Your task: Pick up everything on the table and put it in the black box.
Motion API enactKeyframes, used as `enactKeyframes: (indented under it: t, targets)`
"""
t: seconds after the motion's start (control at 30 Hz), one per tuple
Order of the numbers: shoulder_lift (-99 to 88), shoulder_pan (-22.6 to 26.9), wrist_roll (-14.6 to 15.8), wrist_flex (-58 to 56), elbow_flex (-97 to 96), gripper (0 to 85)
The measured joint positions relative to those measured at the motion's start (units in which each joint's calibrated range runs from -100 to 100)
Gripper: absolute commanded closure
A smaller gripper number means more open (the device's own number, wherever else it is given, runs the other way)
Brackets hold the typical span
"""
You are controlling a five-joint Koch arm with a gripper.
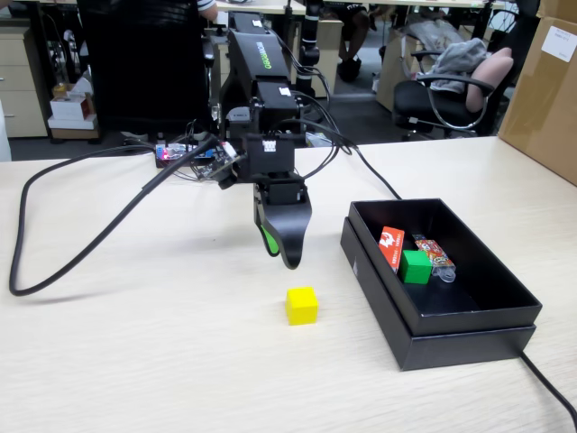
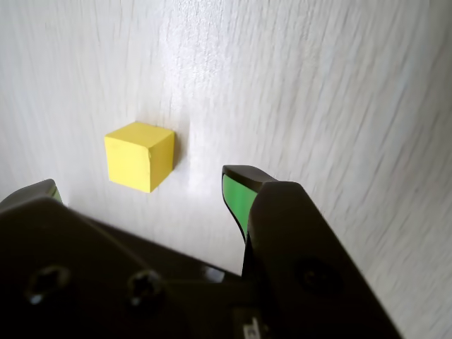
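Black gripper housing fills the bottom of the wrist view, one green-lined fingertip clear at centre and the other tip only peeking in at the left edge; wide gap between them, so jaws are spread and holding nothing. Just beyond the tips sits the yellow cube on the table, lined up toward the left side of the gap, not yet between the fingers. In the fixed view the same yellow cube is nearest the camera on the light wood-grain table, alone, and the gripper hangs above and slightly behind it, apart from it, pointing down. To the right in that view is the black box, near the cube but not touching; inside it lie the green cube, the red packet leaning against the box's left wall, and a wrapped candy just beside the green cube. Farther back: a black cable looping across the table, office chair, tan carton at the right edge. Step in hand looks like the approach to the last loose item; three of four already boxed. Next move likely needs a descent plus a small sideways shift to centre the cube between the tips, then close, lift and carry right over the box rim.
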Motion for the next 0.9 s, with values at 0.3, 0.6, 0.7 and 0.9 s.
enactKeyframes:
  t: [0.3, 0.6, 0.7, 0.9]
  targets:
    - [12.41, 0.59, 0.1, 0.49, 8.49, 41.0]
    - [23.81, 0.05, 0.15, 0.41, 16.07, 43.5]
    - [26.47, -0.2, 0.15, 0.49, 18.26, 49.7]
    - [26.6, 0.1, 0.15, 0.0, 18.26, 51.1]
